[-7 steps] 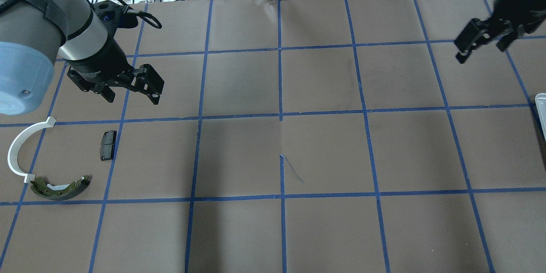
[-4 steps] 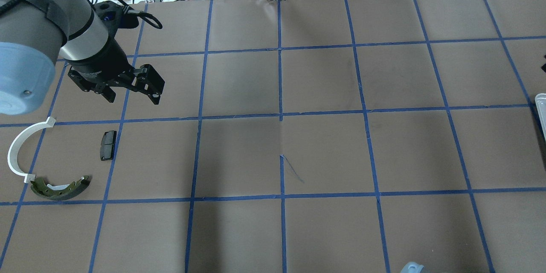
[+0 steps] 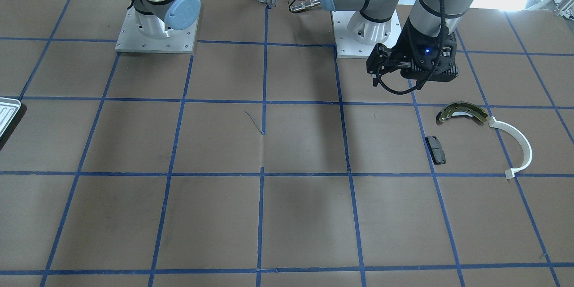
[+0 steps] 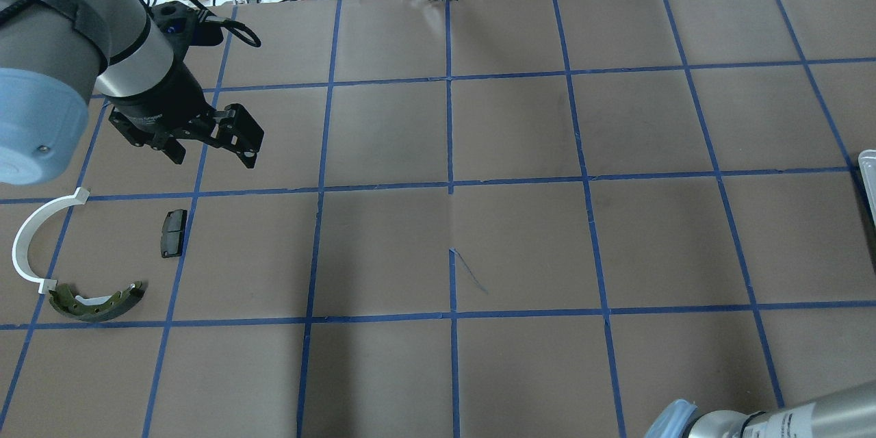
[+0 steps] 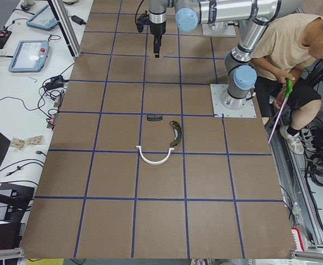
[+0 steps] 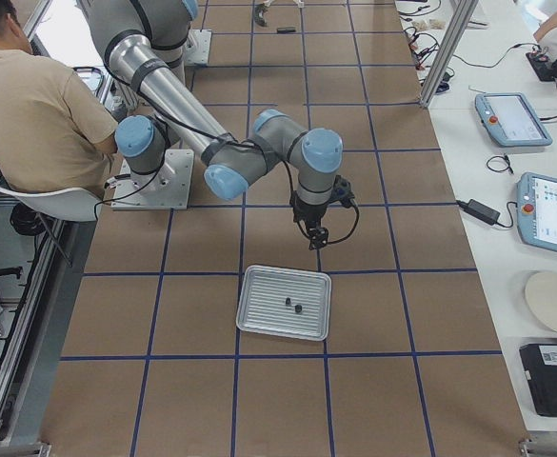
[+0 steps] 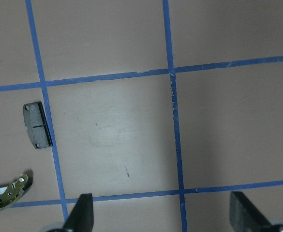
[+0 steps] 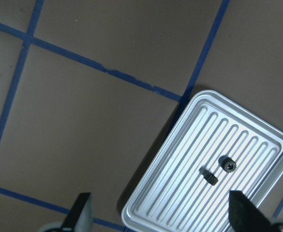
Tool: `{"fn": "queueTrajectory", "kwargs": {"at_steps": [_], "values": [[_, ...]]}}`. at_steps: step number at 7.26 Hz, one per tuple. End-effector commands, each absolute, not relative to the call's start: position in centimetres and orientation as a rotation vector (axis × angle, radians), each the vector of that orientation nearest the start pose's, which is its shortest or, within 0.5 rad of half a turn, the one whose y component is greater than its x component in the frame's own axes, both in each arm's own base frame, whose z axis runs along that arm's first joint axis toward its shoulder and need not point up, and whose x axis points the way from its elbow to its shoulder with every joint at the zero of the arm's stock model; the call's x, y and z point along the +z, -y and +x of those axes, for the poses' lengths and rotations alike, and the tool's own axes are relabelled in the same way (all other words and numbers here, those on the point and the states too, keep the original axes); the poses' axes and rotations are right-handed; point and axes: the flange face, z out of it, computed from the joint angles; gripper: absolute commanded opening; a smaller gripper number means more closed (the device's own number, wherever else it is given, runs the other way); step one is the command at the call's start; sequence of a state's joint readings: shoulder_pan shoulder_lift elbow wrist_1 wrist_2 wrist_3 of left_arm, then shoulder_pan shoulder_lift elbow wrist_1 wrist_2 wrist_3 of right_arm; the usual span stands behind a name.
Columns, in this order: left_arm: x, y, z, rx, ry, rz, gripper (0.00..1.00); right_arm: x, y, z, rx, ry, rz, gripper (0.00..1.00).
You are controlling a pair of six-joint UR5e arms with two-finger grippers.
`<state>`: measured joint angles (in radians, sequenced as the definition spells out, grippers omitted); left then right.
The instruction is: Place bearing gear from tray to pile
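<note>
The pale ribbed tray [image 8: 180, 193] lies on the table, also in the exterior right view [image 6: 259, 319]. Two small dark gears lie on it, a round one [image 8: 228, 164] and a smaller one [image 8: 209, 177]. My right gripper [image 8: 163, 217] is open and empty and hangs above the table beside the tray's edge [image 6: 314, 236]. The pile lies far to the left: a bronze shoe [image 4: 96, 302], a white arc [image 4: 24, 239] and a black pad [image 4: 173, 233]. My left gripper [image 4: 213, 150] is open and empty, above the table just beyond the pad [image 7: 37, 126].
Brown paper with a blue tape grid covers the table. Only a sliver of the tray [image 4: 869, 178] shows at the overhead view's right edge. A seated person [image 6: 30, 105] is beside the robot bases. Cables and tablets lie on the white bench past the table.
The right gripper has left the overhead view's top right; part of the right arm now shows at the bottom right corner. The left arm and the pile have not moved.
</note>
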<state>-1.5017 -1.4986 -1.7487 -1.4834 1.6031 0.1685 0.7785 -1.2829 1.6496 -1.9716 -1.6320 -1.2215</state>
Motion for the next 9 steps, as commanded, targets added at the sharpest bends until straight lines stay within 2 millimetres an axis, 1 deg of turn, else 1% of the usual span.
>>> {"fn": "queueTrajectory", "kwargs": {"at_steps": [1, 2, 3, 4, 5, 7, 8, 9], "values": [[44.4, 46.5, -9.8, 0.034, -3.108, 0.158, 1.00, 26.9, 49.9, -39.0, -0.009, -3.094, -0.705, 1.00], [44.3, 46.6, -9.7, 0.037, -3.108, 0.153, 1.00, 23.7, 48.8, -41.3, 0.014, -3.066, -0.618, 1.00], [44.5, 46.6, -9.7, 0.025, -3.109, 0.153, 1.00, 21.8, 48.7, -42.1, 0.033, -3.074, -0.551, 0.88], [44.4, 46.5, -9.7, 0.029, -3.109, 0.153, 1.00, 20.9, 48.7, -42.3, 0.050, -3.080, -0.535, 0.80], [44.4, 46.5, -9.7, 0.029, -3.109, 0.153, 1.00, 20.0, 48.6, -42.5, 0.077, -3.092, -0.468, 0.80], [44.8, 46.8, -9.5, -0.015, -3.105, 0.143, 1.00, 19.6, 48.0, -43.0, 0.176, -3.116, -0.458, 0.78], [44.7, 46.8, -9.4, -0.013, -3.105, 0.140, 1.00, 19.6, 47.9, -43.1, 0.195, -3.124, -0.455, 0.78], [44.7, 46.8, -9.4, -0.013, -3.105, 0.140, 1.00, 19.6, 47.9, -43.1, 0.195, -3.125, -0.448, 0.74]]}}
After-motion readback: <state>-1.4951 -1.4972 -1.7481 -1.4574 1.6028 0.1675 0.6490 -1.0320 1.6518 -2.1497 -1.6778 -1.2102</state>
